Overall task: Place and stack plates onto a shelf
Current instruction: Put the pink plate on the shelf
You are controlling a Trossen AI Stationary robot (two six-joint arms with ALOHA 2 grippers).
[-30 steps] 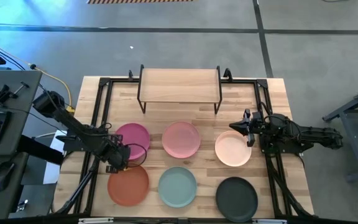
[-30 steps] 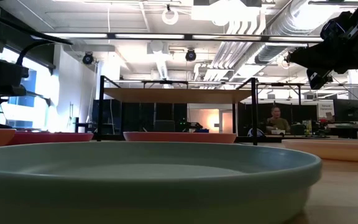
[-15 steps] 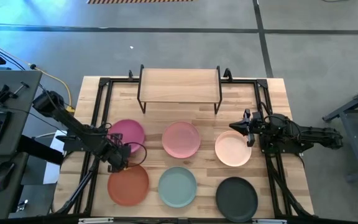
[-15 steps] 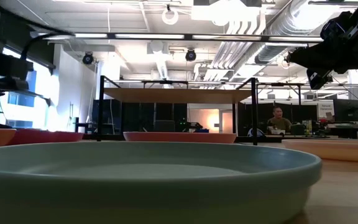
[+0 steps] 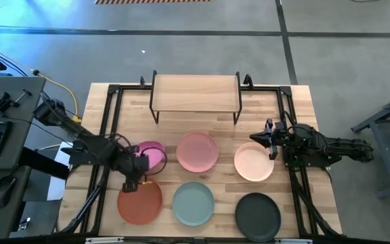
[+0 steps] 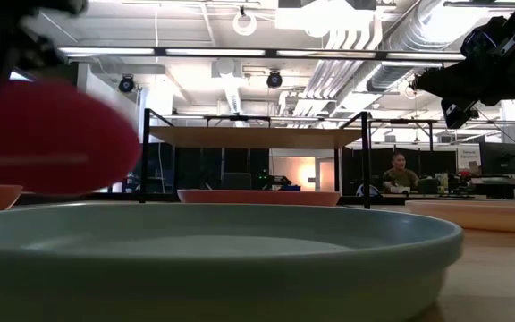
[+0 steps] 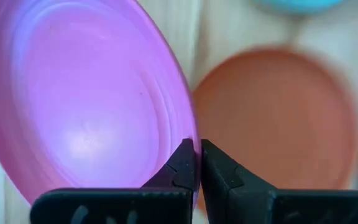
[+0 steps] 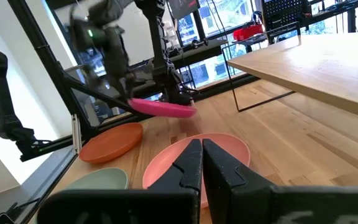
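The magenta plate (image 5: 152, 154) hangs tilted above the table's left half, with my left gripper (image 5: 139, 169) shut on its rim; the low view shows it blurred in the air (image 6: 47, 134). The orange (image 5: 139, 202), pale teal (image 5: 193, 202), black (image 5: 257, 213), light pink (image 5: 197, 151) and cream (image 5: 253, 163) plates lie flat on the table. The shelf (image 5: 195, 91) stands on its black legs at the far middle. My right gripper (image 5: 271, 139) waits shut above the table at the cream plate's far right. My left gripper pinches the magenta plate's rim (image 7: 190, 134) between its two fingers, on the plate's near-left side. The fingers reach in from the table's left and near side, slanting down. The plate is lifted clear of the table and tilted (image 8: 163, 107).
Black frame rails (image 5: 110, 129) run along both sides of the table. A person (image 6: 399, 172) sits in the room far behind the shelf. Bare wood lies between the shelf and the row of plates.
My left gripper has shut on the magenta plate's rim and risen with it, drifting a little toward the table's right edge. The plate, flat on the table a second ago, now hangs tilted and clear above it.
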